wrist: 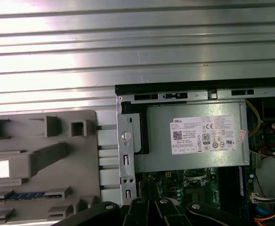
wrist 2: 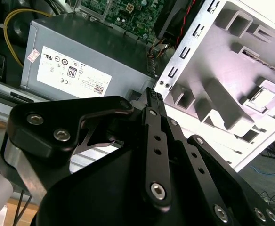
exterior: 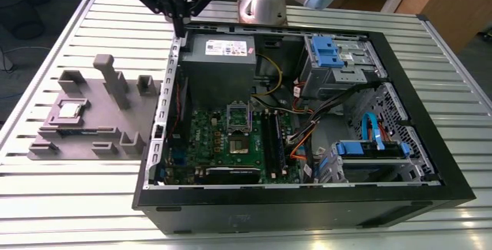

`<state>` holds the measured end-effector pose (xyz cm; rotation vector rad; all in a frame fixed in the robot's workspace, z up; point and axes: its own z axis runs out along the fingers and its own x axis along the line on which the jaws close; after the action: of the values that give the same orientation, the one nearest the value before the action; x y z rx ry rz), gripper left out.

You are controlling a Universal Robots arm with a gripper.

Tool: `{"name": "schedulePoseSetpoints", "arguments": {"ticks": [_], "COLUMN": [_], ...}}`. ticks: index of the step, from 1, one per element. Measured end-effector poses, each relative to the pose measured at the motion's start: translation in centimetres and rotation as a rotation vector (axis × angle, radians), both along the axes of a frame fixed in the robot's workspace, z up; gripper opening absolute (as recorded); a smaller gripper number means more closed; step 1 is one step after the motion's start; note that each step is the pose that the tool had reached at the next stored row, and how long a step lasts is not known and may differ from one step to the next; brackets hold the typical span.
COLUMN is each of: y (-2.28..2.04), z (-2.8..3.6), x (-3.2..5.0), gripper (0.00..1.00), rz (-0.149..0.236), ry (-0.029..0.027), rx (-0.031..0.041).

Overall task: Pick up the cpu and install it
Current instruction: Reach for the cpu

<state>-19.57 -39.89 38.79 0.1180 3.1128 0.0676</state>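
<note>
End effector [exterior: 181, 30] hovering pinched closed and empty above the open computer case [exterior: 307, 209] corner, cpu [exterior: 71, 110] sitting on the grey fixture [exterior: 100, 130], slatted metal worktop [exterior: 69, 198] carrying both, wooden furniture [exterior: 442, 2] standing behind.

End effector [exterior: 180, 31], fingers closed together, hangs over the rear end of the case wall [exterior: 165, 106], with open air around it. Cpu [exterior: 71, 110] on the fixture [exterior: 84, 146] is open from above. A tall post [exterior: 115, 86] and shorter blocks [exterior: 146, 84] stand between it and the case. Socket [exterior: 238, 117] is open from above, hemmed by the power supply [exterior: 219, 60] and memory sticks [exterior: 273, 140]. Cables [exterior: 307, 126] lie just beyond.
</note>
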Motion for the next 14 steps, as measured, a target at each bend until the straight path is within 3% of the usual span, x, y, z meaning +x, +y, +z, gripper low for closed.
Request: {"name": "schedulePoseSetpoints", "arguments": {"ticks": [14], "y": [0.0], "z": [0.0], "x": [-0.45], "gripper": [0.1], "rz": [0.0], "ry": [0.0], "rx": [0.0]}}
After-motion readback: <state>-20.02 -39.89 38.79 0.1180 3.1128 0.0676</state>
